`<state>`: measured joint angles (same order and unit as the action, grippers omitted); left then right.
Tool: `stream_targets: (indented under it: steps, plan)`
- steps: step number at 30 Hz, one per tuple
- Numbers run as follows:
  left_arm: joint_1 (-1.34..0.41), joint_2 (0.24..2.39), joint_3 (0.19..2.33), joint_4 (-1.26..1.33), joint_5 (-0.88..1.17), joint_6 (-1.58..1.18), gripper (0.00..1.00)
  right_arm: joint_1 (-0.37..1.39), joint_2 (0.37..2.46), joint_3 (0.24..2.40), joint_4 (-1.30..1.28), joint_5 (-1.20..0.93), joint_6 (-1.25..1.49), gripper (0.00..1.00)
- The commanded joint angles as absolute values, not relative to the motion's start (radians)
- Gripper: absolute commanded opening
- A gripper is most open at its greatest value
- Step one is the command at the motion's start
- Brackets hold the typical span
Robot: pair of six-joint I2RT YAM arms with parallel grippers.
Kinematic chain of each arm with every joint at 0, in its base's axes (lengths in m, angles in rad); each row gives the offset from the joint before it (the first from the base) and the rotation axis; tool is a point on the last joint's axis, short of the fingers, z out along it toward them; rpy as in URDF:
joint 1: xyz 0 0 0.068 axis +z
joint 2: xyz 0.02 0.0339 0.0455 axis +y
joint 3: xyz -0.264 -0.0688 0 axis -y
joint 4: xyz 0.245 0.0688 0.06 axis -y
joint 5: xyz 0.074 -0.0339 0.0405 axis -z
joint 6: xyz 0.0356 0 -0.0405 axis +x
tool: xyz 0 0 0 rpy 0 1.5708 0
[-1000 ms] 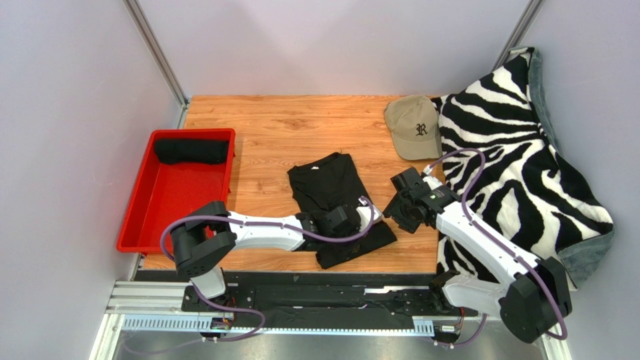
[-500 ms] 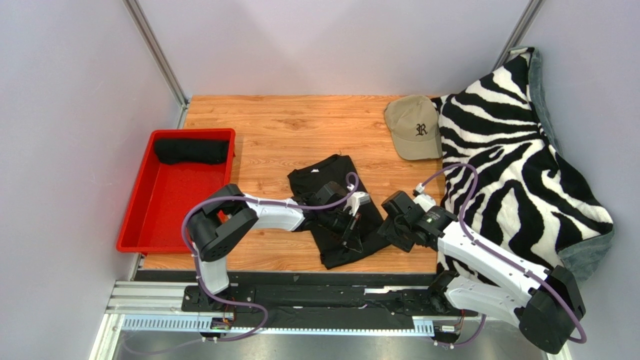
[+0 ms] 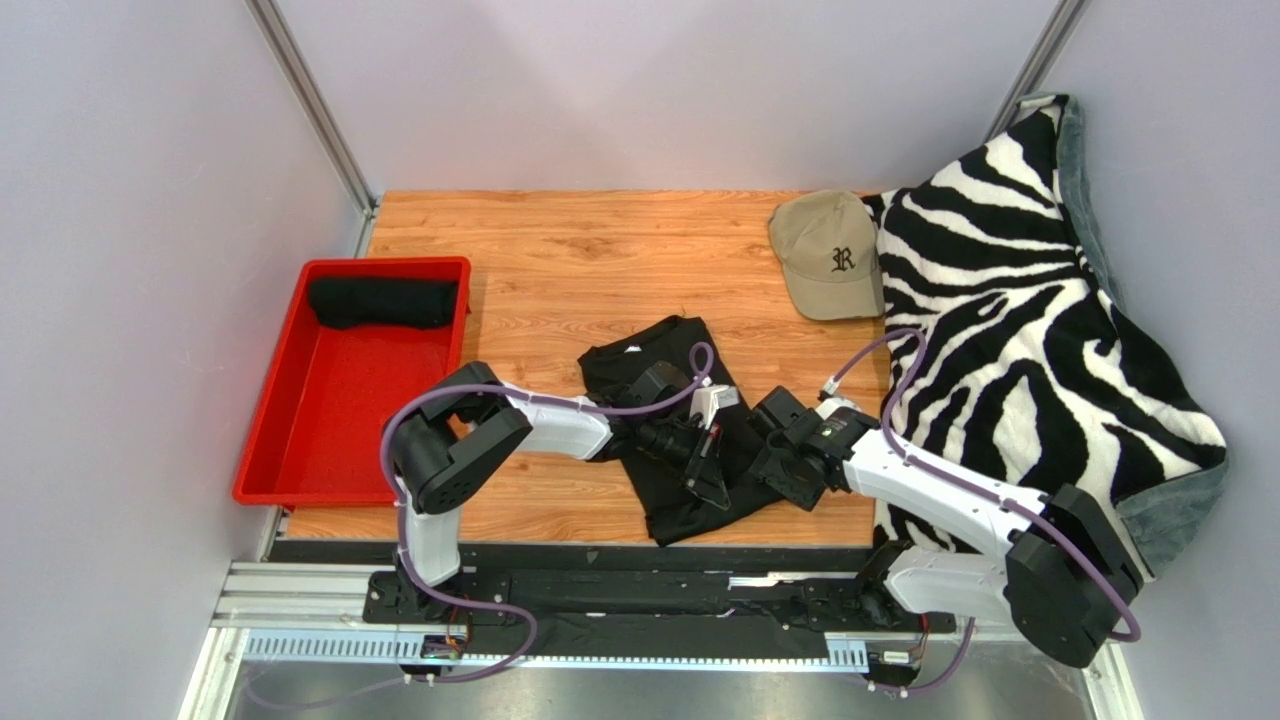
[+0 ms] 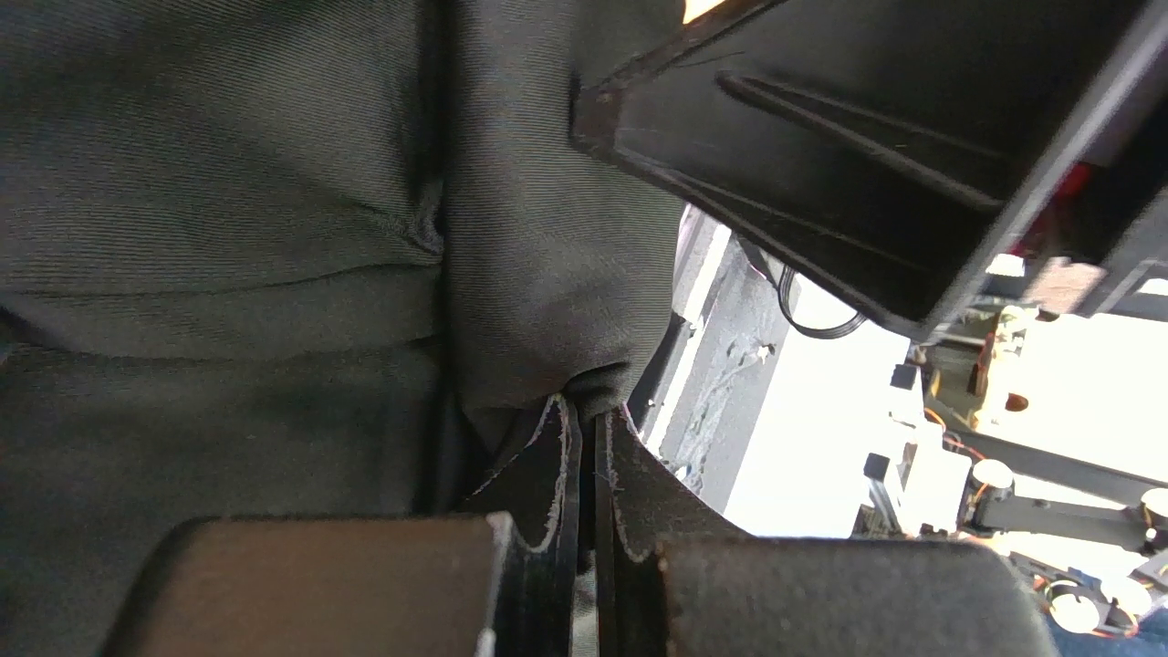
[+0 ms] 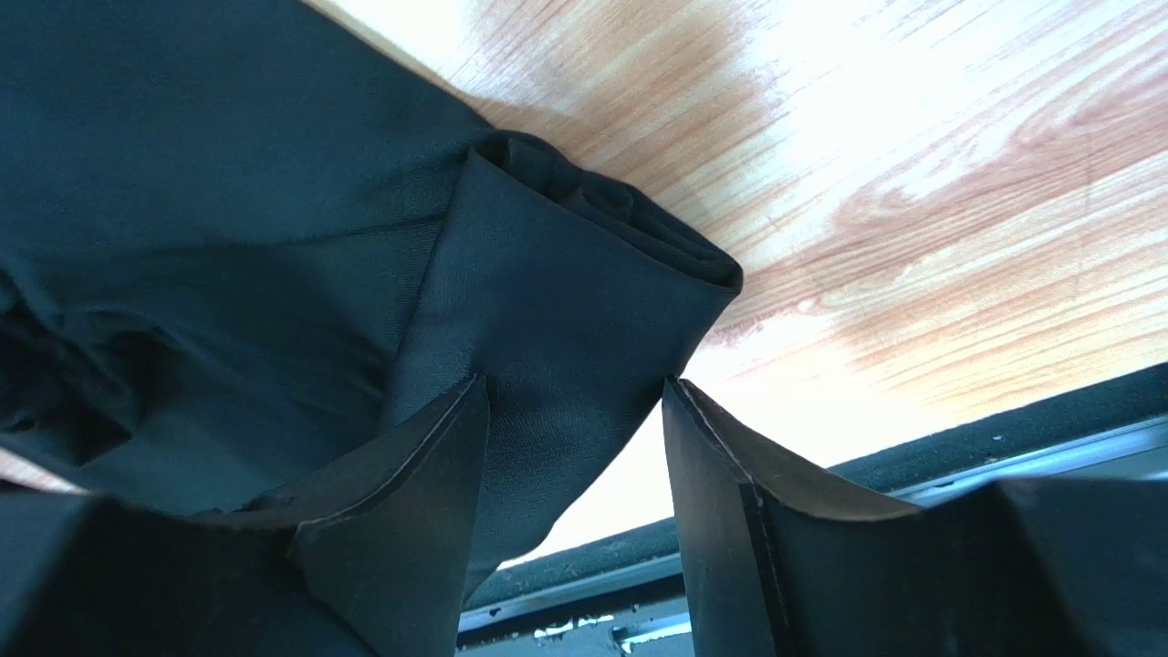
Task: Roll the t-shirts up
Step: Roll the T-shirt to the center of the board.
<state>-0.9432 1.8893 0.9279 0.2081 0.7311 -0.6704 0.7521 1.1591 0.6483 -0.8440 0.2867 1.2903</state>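
A black t-shirt [image 3: 669, 393] lies folded lengthwise in the middle of the wooden table. My left gripper [image 3: 703, 459] rests on its near right part. In the left wrist view that gripper [image 4: 586, 411] is shut, with a pinch of the black cloth [image 4: 274, 205] between its tips. My right gripper [image 3: 772, 450] sits at the shirt's right edge, close beside the left one. Its jaws stand open in the right wrist view, where the gripper [image 5: 576, 411] straddles the shirt's folded corner [image 5: 576, 260]. A rolled black t-shirt [image 3: 383, 303] lies in the red tray.
The red tray [image 3: 346, 413] stands at the table's left edge. A tan cap [image 3: 827, 255] lies at the back right, next to a zebra-striped blanket [image 3: 1037, 315] that covers the right side. The right gripper's body [image 4: 878, 151] looms close in the left wrist view.
The left arm has turned its gripper in place on the shirt. The right gripper has moved lower and nearer, up to the shirt's right edge.
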Motion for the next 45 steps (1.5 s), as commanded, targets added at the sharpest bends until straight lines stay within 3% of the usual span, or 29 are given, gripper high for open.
stream_targets:
  steps: [1,10,15,19,32,45]
  plan:
    - [-0.939,1.899,0.914,0.235,0.762,-0.683,0.00,0.744,1.196,0.692,-0.821,0.327,1.335,0.54]
    - [-0.937,1.907,0.916,0.241,0.770,-0.684,0.00,0.730,1.094,0.669,-0.836,0.339,1.361,0.54]
    - [-0.937,1.911,0.919,0.238,0.772,-0.684,0.00,0.747,0.997,0.592,-0.812,0.315,1.404,0.66]
    - [-0.937,1.911,0.917,0.236,0.772,-0.683,0.00,0.749,0.963,0.563,-0.805,0.311,1.433,0.69]
    - [-0.939,1.904,0.908,0.236,0.772,-0.677,0.00,0.732,1.152,0.610,-0.718,0.336,1.414,0.73]
    - [-0.937,1.904,0.905,0.239,0.776,-0.673,0.00,0.699,1.134,0.623,-0.727,0.377,1.408,0.72]
